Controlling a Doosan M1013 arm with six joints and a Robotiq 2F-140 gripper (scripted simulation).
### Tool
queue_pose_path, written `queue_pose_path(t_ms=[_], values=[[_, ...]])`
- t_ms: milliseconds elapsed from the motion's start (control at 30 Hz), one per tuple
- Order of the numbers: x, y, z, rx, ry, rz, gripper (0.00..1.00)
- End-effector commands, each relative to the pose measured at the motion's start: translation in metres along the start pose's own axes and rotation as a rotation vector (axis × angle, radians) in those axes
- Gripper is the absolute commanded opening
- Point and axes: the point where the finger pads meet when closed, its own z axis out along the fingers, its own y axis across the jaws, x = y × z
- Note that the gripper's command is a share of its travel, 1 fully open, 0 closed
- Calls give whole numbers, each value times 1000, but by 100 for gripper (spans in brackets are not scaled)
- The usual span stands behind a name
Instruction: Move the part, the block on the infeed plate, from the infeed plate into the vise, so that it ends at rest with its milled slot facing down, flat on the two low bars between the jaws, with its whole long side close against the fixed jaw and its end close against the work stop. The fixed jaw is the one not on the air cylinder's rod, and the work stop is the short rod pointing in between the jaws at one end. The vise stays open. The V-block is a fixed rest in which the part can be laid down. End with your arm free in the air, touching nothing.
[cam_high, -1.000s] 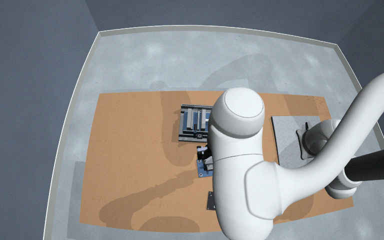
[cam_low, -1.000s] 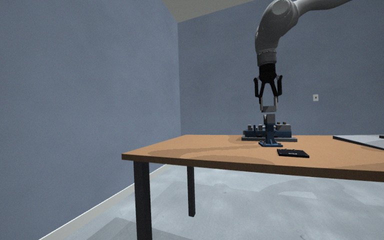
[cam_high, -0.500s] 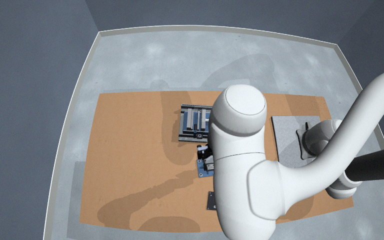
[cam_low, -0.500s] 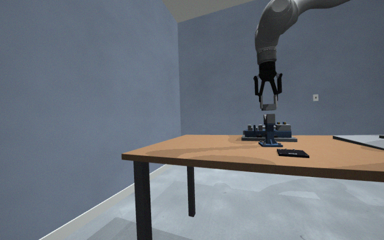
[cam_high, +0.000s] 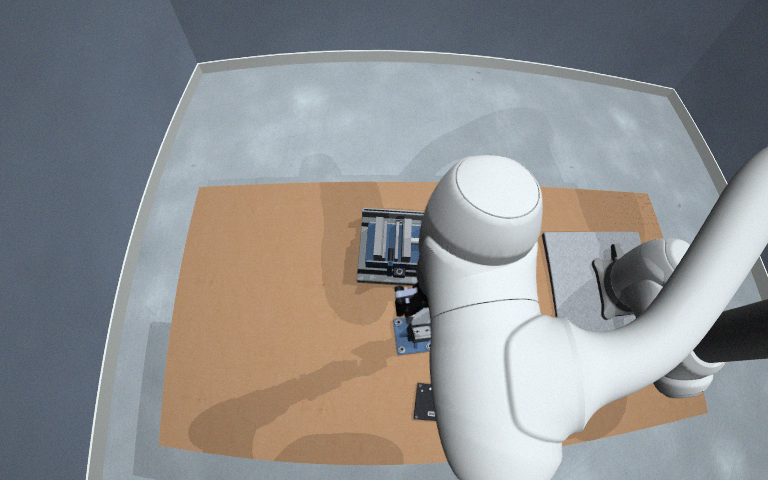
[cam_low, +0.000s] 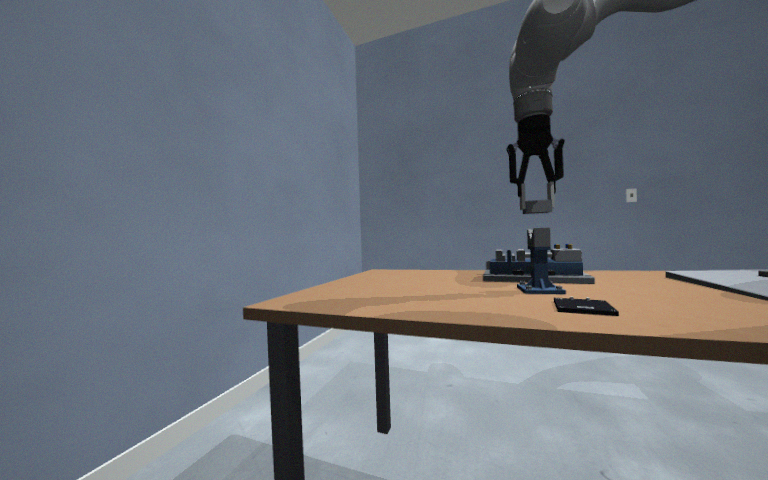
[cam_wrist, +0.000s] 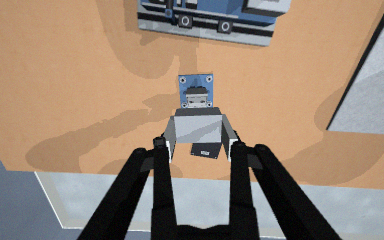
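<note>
My gripper (cam_low: 535, 199) is shut on the part (cam_low: 536, 204), a grey block, and holds it in the air above the V-block (cam_low: 539, 249). In the wrist view the part (cam_wrist: 198, 130) sits between my fingertips, with the V-block (cam_wrist: 196, 93) on its blue base below and the dark infeed plate (cam_wrist: 205, 150) partly hidden behind the part. The vise (cam_wrist: 212, 15) lies beyond the V-block at the top edge. From overhead the vise (cam_high: 390, 246) shows its open jaws; my arm hides most of the V-block (cam_high: 412, 333) and the infeed plate (cam_high: 424, 401).
A grey plate (cam_high: 589, 271) with the arm's base lies to the right of the vise on the orange table top. In the side view the infeed plate (cam_low: 585, 306) lies flat in front of the V-block, near the table's front edge.
</note>
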Motion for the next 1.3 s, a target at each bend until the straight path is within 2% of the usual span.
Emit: queue_pose_path(t_ms=[0, 433, 1267], values=[[0, 0, -3, 0, 0, 0, 0], [0, 0, -17, 0, 0, 0, 0], [1, 0, -20, 0, 0, -6, 0]])
